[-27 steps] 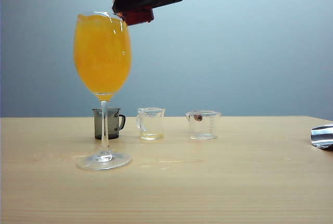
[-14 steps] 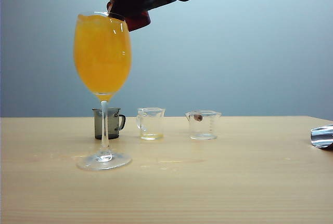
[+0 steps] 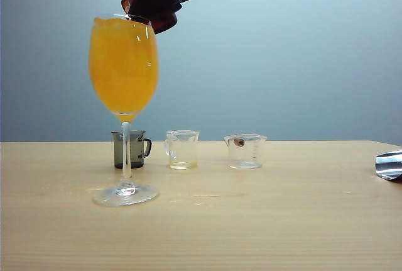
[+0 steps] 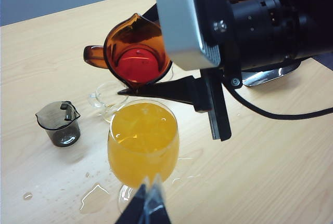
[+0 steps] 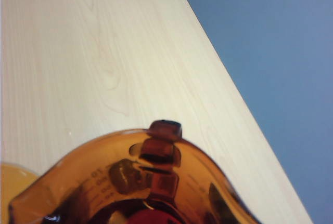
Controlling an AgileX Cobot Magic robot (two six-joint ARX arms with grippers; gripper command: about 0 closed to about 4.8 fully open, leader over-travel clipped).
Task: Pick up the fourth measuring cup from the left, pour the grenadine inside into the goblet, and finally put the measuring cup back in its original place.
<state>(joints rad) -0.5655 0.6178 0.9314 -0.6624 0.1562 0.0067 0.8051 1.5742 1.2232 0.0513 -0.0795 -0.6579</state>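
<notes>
1. The right claw [image 4: 156, 86] is up over the goblet [image 3: 124, 70], clamped on the fourth measuring cup [image 4: 136, 52]. The cup hangs tipped, just above the goblet's rim, its pouring lip pointing down toward the bowl in the left wrist view.
2. The grenadine [image 4: 136, 64] sits as a dark red pool in the bottom of the cup. No stream is visible falling, so I judge the pour is only getting under way.
3. The left claw [image 4: 147, 206] shows only as dark fingertips low in front of the goblet's foot. It is shut.
4. The goblet stands toward the left end of the counter [image 3: 282, 221], brim-full of orange juice [image 3: 123, 63]. That is the big risk: almost no headroom, so any added syrup could push juice over the rim.
5. Wet patches [image 4: 96, 198] already lie on the counter near the goblet's foot.
6. Second risk: the cup hangs so close to the rim that a careless tilt could knock the tall, top-heavy goblet over.
7. Third: if the lip drifts off line, the syrup may run down outside the glass.
8. Behind the goblet, in a row toward the far edge, stand the grey cup [image 3: 130, 149] and two clear cups [image 3: 182, 149] [image 3: 245, 151], safely apart.
</notes>
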